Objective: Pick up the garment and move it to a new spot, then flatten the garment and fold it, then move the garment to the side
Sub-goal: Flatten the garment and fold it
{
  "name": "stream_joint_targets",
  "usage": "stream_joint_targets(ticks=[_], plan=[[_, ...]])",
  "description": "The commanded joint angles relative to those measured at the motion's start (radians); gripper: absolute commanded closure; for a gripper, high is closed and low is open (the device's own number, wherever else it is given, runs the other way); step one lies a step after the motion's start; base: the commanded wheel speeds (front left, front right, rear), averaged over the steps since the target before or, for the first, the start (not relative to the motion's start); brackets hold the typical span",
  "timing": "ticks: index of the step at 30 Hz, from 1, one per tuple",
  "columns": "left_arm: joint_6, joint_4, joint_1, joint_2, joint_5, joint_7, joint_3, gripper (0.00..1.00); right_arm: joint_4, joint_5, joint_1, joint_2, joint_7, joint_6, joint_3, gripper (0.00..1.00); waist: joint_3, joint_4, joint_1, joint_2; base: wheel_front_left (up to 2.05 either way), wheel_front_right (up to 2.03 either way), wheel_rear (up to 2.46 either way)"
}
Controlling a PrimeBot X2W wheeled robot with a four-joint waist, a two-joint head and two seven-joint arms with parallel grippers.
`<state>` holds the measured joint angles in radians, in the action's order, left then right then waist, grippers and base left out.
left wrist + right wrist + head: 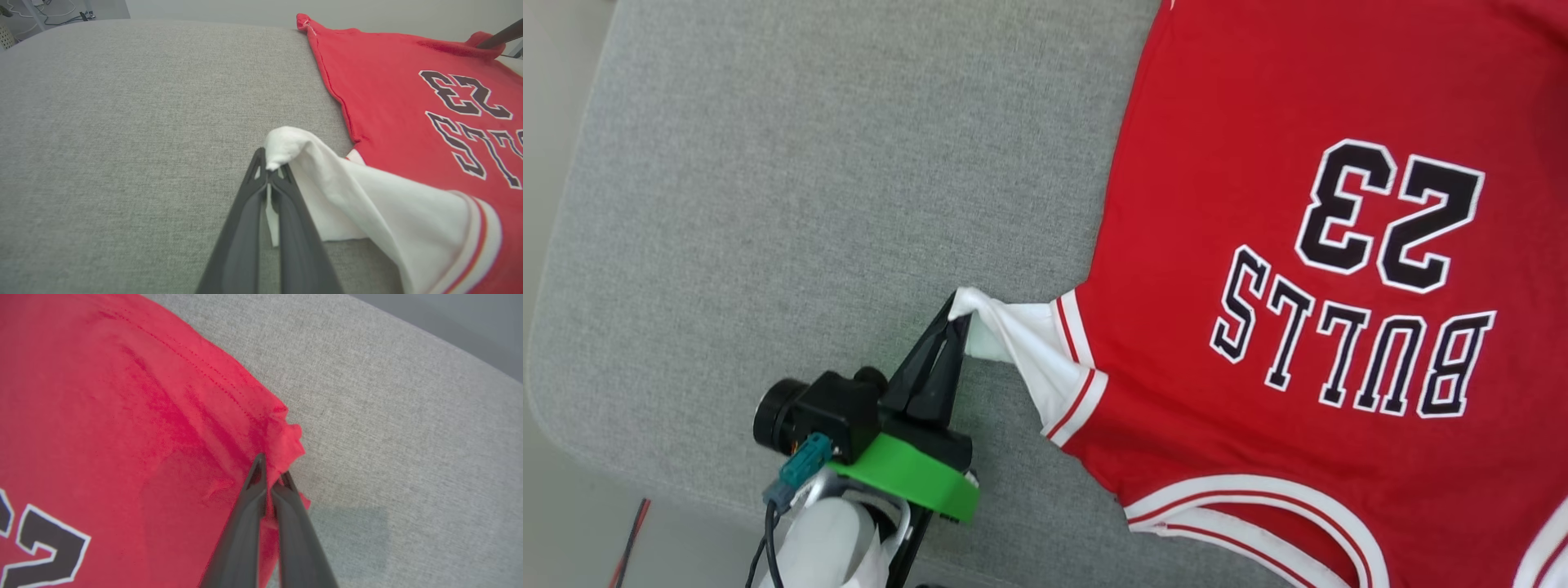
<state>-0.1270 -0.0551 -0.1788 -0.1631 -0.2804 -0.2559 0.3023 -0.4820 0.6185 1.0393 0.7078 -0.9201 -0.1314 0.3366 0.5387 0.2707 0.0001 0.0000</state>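
Pinching garment (1217, 122); clamped edge seemingly hidden.

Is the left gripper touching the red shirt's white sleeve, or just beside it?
Touching. The left wrist view shows the left gripper shut on the white sleeve, cloth bunched over its tips and pinched in between.

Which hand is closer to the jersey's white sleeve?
Left. The left hand is shut on the white sleeve itself; the right hand pinches a red corner of the garment, away from that sleeve.
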Motion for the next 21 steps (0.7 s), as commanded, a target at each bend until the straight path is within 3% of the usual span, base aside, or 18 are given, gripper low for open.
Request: stream_joint_targets(ticks=[1, 10, 15, 21], plan=[[-0.002, -0.008, 0.021, -0.001, 0.008, -0.006, -0.009, 1.0, 0.028, 0.036, -0.038, 0.028, 0.018, 0.001, 0.013, 1.0, -0.095, -0.039, -0.0001, 0.0, 0.0, 0.0, 0.0], [-0.002, -0.03, 0.107, -0.016, 0.01, -0.006, -0.047, 1.0, 0.234, 0.209, -0.32, 0.172, 0.122, 0.001, 0.029, 1.0, -0.236, -0.106, -0.0001, 0.0, 0.0, 0.0, 0.0], [-0.002, -0.037, 0.146, -0.023, 0.012, -0.006, -0.061, 1.0, 0.319, 0.259, -0.564, 0.234, 0.191, 0.001, -0.042, 1.0, -0.294, -0.133, -0.0001, 0.0, 0.0, 0.0, 0.0], [0.004, -0.043, 0.19, -0.029, 0.012, -0.006, -0.083, 1.0, 0.375, 0.289, -0.886, 0.231, 0.25, 0.001, -0.18, 1.0, -0.341, -0.17, -0.0001, 0.0, 0.0, 0.0, 0.0]])
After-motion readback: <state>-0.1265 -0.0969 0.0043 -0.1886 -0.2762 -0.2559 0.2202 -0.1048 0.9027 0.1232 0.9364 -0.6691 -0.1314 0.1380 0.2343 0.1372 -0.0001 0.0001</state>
